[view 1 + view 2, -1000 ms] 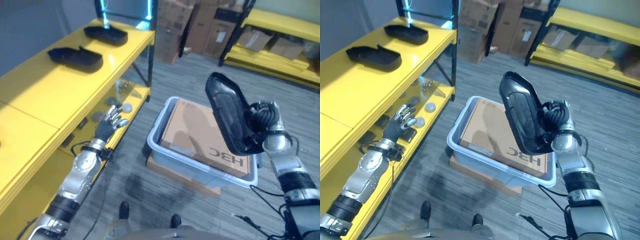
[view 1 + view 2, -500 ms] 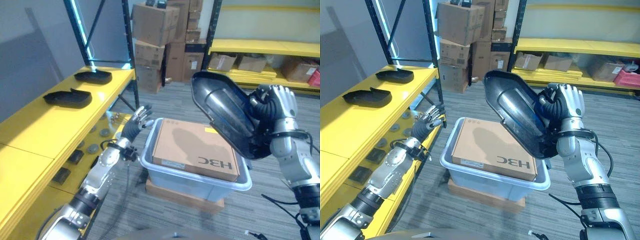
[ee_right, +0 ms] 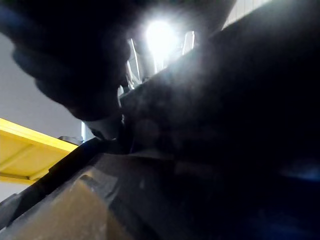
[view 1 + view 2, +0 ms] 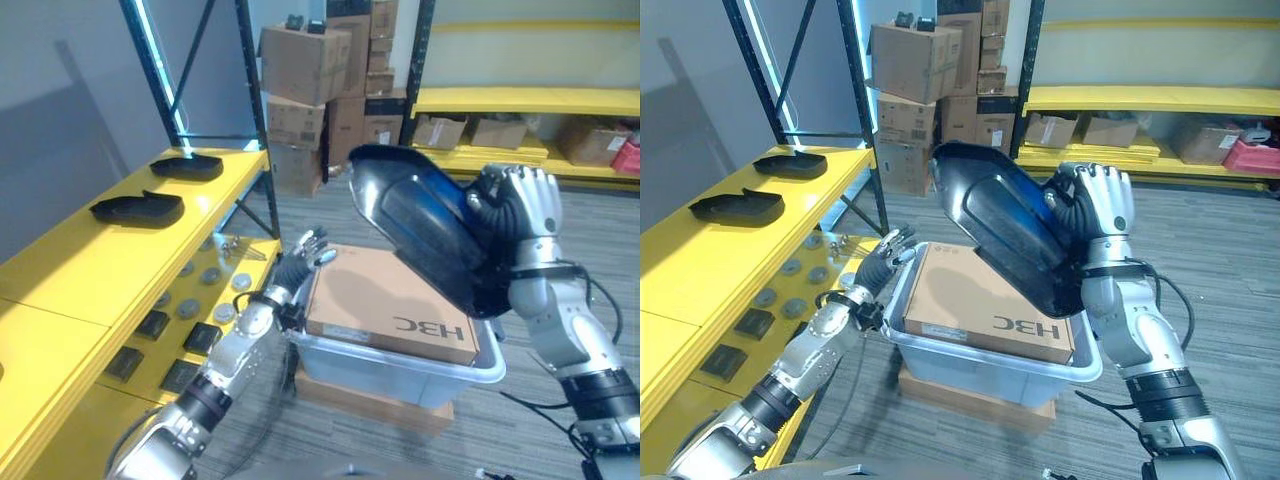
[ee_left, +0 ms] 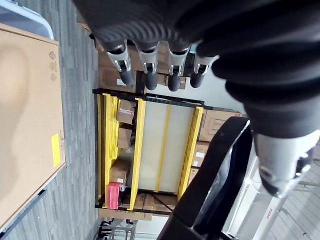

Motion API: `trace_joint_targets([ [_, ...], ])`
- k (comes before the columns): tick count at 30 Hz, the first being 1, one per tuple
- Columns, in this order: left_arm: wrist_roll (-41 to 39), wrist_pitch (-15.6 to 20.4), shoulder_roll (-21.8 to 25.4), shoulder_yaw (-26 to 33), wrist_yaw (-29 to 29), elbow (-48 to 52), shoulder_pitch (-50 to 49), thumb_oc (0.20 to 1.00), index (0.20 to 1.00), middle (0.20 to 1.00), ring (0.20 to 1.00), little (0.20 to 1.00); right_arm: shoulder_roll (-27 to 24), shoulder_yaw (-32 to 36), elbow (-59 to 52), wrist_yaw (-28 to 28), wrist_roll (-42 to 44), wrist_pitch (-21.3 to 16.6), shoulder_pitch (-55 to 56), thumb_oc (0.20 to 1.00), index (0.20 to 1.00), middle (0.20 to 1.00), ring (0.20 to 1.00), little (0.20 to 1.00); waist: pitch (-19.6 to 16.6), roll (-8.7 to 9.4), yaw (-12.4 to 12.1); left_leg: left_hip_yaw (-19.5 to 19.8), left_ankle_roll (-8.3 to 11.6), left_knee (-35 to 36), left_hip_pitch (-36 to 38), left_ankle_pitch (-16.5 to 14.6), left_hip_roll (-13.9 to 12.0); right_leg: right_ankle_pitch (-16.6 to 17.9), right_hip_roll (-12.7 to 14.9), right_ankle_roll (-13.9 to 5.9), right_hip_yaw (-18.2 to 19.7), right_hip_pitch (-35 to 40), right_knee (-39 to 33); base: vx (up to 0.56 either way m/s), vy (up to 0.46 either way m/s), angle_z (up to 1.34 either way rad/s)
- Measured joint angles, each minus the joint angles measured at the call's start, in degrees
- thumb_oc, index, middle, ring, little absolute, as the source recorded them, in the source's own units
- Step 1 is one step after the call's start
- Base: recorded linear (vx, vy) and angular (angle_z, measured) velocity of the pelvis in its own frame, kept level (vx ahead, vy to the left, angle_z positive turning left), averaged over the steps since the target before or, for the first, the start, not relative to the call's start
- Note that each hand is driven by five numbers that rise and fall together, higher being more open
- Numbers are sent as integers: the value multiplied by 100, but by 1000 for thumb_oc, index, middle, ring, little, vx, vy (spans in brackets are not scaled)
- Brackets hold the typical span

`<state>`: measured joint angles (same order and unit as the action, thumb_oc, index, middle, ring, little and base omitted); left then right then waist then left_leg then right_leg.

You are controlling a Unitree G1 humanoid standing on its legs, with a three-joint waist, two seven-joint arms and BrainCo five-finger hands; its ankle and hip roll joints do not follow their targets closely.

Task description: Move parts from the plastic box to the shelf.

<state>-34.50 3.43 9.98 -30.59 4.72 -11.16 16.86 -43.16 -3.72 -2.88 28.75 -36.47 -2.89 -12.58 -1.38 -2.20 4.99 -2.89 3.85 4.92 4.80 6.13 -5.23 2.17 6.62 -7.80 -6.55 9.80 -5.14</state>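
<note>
Grey carpet-like floor (image 4: 1230, 260) runs across the room to a plain grey wall (image 4: 60, 110) on the left, where a black upright (image 4: 752, 75) carries a cyan light strip. At the back, stacked cardboard boxes (image 4: 930, 75) stand between black posts, and beside them a second yellow rack (image 4: 1140, 98) holds more cartons on its lower level, with a pink box (image 4: 1252, 155) at its far right end. Pale wall (image 4: 520, 50) shows behind that rack's upper level.
</note>
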Motion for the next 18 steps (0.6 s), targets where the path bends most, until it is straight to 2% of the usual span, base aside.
trace_joint_targets([
  [8, -944, 0, -204, -113, 104, 2, 46, 1000, 1000, 1000, 1000, 1000, 286, -565, -80, 253, -168, 77, -413, 200, 200, 200, 200, 200, -1, 29, 11, -10, 9, -1, -7, -14, -2, 5, -3, -5, 2, -19, 1, 0, 0, 0],
  [16, -1590, 7, -326, -260, -14, 28, 409, 1000, 1000, 1000, 1000, 1000, 696, -1474, -73, 168, -104, -104, -637, 200, 200, 200, 200, 200, 23, 127, -19, -15, 10, -1, -22, -15, -3, 2, -2, -9, -2, -29, 2, 0, 0, 0],
  [18, -1724, 32, -285, -306, -14, 40, 416, 1000, 1000, 1000, 1000, 1000, 705, -1522, -64, 126, -3, -74, -718, 200, 200, 200, 200, 200, 22, 138, -16, -15, 9, -1, -37, -15, -3, 3, -1, -9, 12, -49, 2, -3, 4, -2],
])
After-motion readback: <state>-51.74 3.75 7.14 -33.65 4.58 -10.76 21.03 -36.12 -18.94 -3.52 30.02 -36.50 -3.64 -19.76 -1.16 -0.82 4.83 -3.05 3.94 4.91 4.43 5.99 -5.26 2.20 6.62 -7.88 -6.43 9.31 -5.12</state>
